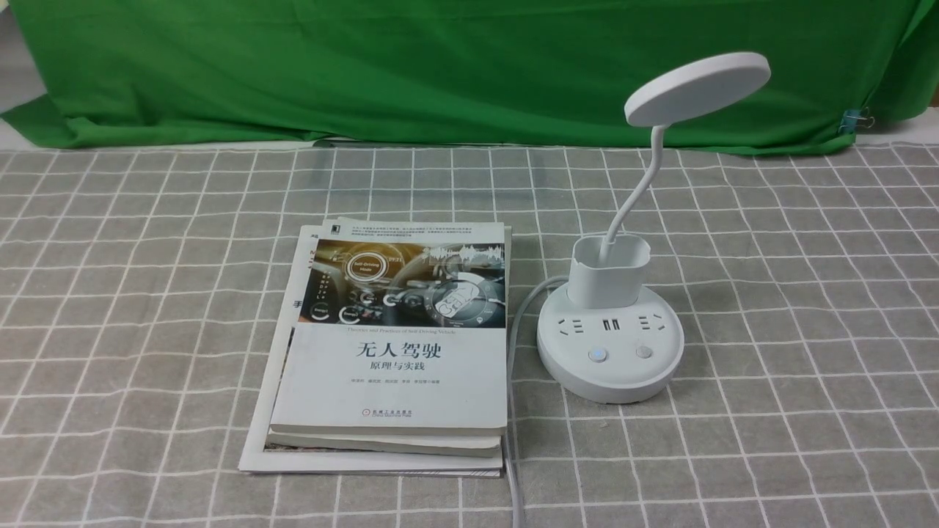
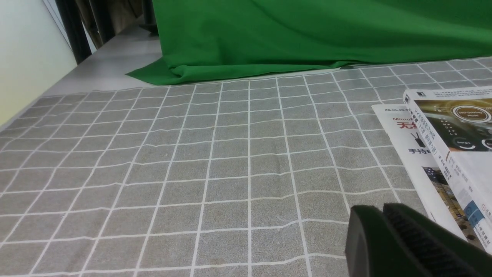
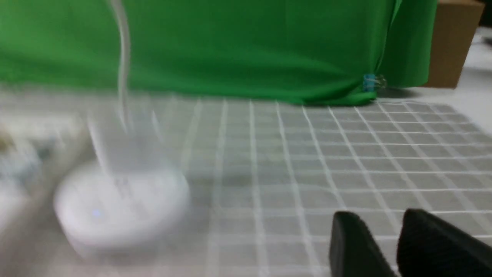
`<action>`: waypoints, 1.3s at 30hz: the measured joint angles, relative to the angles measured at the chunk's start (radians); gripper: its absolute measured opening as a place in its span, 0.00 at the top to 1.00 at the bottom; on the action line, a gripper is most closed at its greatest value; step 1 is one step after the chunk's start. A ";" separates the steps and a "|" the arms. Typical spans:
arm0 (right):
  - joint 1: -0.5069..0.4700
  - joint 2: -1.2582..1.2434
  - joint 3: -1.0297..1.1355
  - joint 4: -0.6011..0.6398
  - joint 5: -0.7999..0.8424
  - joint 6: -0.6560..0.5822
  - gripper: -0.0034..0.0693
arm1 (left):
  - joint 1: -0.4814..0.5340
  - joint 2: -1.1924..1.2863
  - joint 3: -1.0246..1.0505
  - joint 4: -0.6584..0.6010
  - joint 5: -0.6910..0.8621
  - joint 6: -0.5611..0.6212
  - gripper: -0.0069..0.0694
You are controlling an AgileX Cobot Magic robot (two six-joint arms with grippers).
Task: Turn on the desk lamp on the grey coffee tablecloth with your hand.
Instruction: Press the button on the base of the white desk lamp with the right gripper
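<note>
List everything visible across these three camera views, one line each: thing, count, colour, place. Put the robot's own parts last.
desk lamp: one, white, on the cloth, right of the books
power cord: one, pale grey, from the lamp base toward the near edge
books: three stacked, mostly white covers, centre of the cloth
grey coffee tablecloth: one, grey-brown with white grid, under everything
backdrop cloth: one, green, at the back
binder clip: one, blue, at the backdrop's right end
cardboard box: one, brown, beyond the backdrop
left gripper: one, black, near the books, no gap showing
right gripper: one, black, over the cloth, fingers apart
</note>
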 joint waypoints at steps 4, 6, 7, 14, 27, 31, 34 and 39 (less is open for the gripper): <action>0.000 0.000 0.000 0.068 -0.114 0.297 0.62 | 0.000 0.000 0.000 0.000 0.000 0.000 0.88; 0.000 0.000 0.000 0.077 -0.164 0.376 0.63 | 0.000 0.000 0.000 0.000 0.000 0.000 0.88; 0.000 0.000 0.000 0.080 -0.179 0.391 0.65 | 0.000 0.000 0.000 0.000 0.000 0.000 0.88; 0.048 0.148 -0.175 0.083 0.060 0.254 0.90 | 0.000 0.000 0.000 0.000 0.000 0.000 0.88; 0.139 1.073 -0.815 0.125 0.623 -0.210 0.91 | 0.000 0.000 0.000 0.002 0.000 0.002 0.88; 0.253 1.274 -0.896 0.144 0.576 -0.248 0.91 | 0.000 0.000 0.000 0.002 0.000 0.002 0.88; 0.316 1.398 -0.953 0.150 0.562 -0.257 0.91 | 0.000 0.000 0.000 0.002 0.000 0.002 0.88; 0.341 1.548 -1.027 0.151 0.537 -0.270 0.91 | 0.000 0.000 0.000 0.002 0.000 0.002 0.88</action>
